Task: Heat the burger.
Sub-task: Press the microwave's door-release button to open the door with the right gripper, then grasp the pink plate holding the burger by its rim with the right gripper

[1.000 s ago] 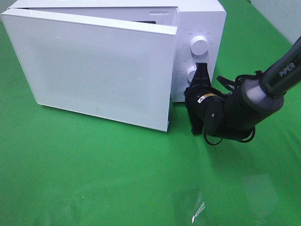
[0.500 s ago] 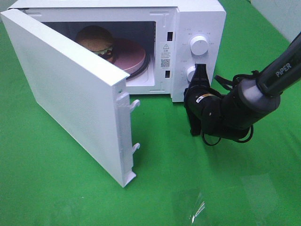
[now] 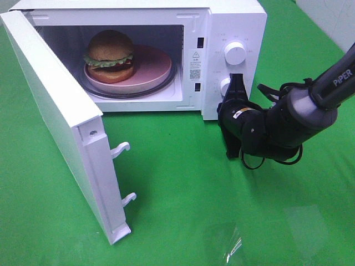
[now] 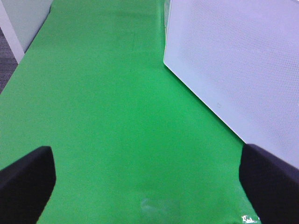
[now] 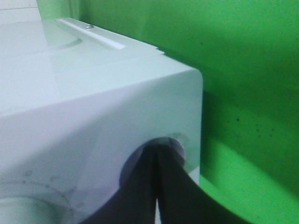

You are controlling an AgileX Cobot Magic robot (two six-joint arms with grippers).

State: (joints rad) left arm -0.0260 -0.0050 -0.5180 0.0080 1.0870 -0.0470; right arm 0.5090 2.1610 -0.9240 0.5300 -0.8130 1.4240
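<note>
Left arm out of the high view. Its wrist camera shows only two dark fingers (image 4: 28, 186), cut off at the frame edges: left gripper (image 4: 145, 154) spread wide over the green cloth (image 4: 107, 102), holding nothing, door (image 4: 233, 60) just beside. A shiny patch (image 3: 230, 244) on the near cloth is too blurred to identify. Right arm (image 3: 288, 119) reaches in low from the right, wrist bent toward the microwave (image 3: 233, 22). Right gripper (image 3: 238, 83) is pinched closed, tips against the lower knob (image 3: 224, 87), which they partly hide – the wrist view is blurred there. Upper knob (image 3: 234, 54) is clear of it. Door swung wide open, latch hooks (image 3: 120, 148) showing. Burger (image 3: 109, 55) sits inside on the pink plate (image 3: 152, 69), toward its left. Cloth covers the whole table; a pale wall corner (image 3: 333, 16) is far right.
</note>
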